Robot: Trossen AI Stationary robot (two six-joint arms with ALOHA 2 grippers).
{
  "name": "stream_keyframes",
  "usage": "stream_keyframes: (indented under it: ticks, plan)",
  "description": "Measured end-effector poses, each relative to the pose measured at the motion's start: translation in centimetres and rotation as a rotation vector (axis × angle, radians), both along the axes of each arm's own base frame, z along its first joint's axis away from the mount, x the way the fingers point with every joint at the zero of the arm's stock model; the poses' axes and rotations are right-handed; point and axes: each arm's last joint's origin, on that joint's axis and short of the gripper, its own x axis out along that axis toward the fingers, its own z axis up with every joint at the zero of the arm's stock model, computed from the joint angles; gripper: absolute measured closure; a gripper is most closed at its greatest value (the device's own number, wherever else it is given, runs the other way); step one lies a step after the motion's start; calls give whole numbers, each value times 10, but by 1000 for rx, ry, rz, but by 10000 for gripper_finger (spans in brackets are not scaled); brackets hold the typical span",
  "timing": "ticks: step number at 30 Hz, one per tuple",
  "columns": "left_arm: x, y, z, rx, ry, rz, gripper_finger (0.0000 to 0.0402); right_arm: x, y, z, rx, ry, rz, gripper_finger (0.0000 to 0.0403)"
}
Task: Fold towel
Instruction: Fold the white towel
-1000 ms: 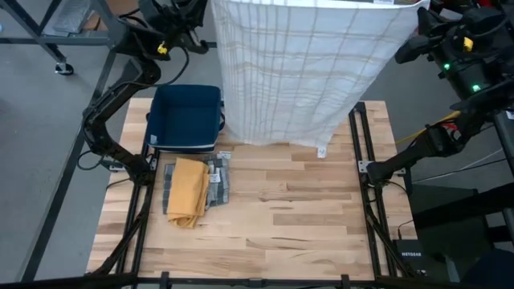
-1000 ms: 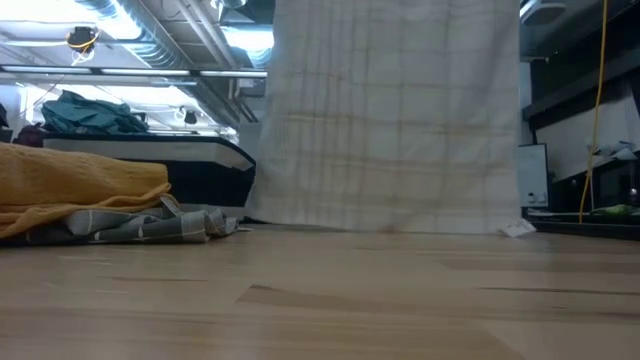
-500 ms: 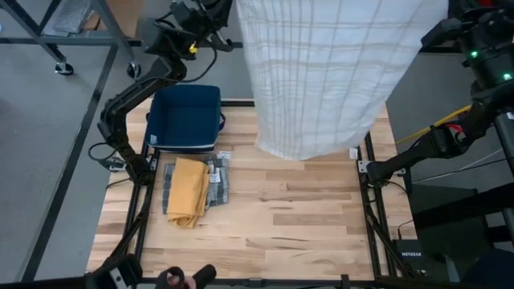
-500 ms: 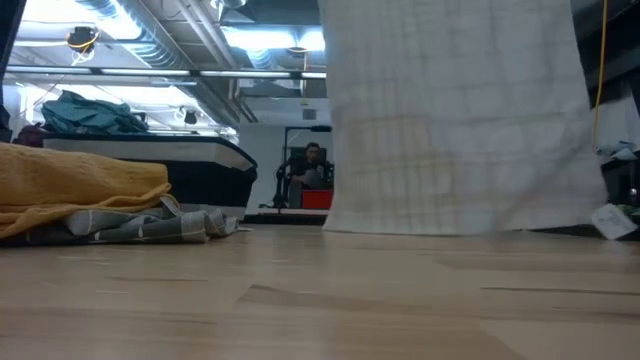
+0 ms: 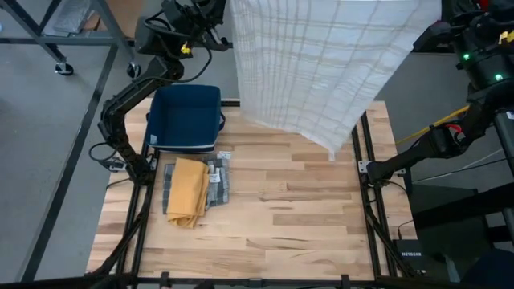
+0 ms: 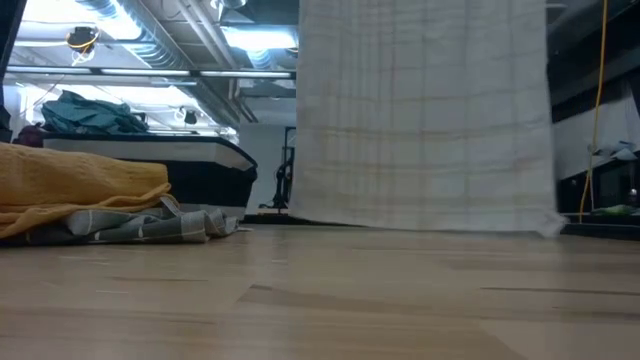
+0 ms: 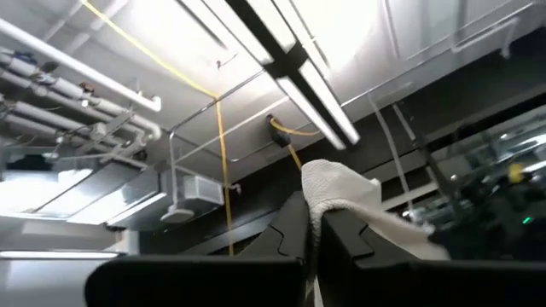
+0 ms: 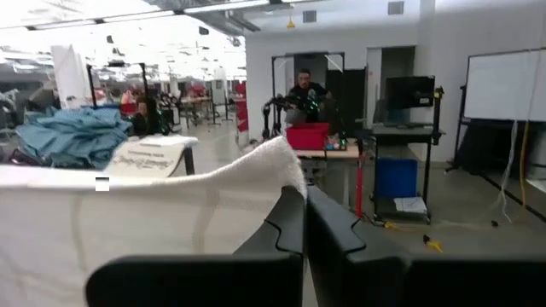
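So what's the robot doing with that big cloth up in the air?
It is working on folding a towel. Each arm has pinched one top corner: the left claw and the right claw are both shut on it, holding it up spread wide over the back of the table. Its lower edge hangs just above the wood. A folded yellow cloth lies on a grey one at the left, beside a blue bin.
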Motion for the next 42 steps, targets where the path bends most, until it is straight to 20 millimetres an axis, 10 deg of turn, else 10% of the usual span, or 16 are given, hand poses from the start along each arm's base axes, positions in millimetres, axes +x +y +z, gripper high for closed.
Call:
stream_keyframes:
  ticks: [24,42]
  plan:
    - [-19,-79,10,-175,388,-216,401,57,29,-16,137,69,112,398]
    - [-5,-162,-27,-305,855,-552,401,119,150,-43,138,44,591,398]
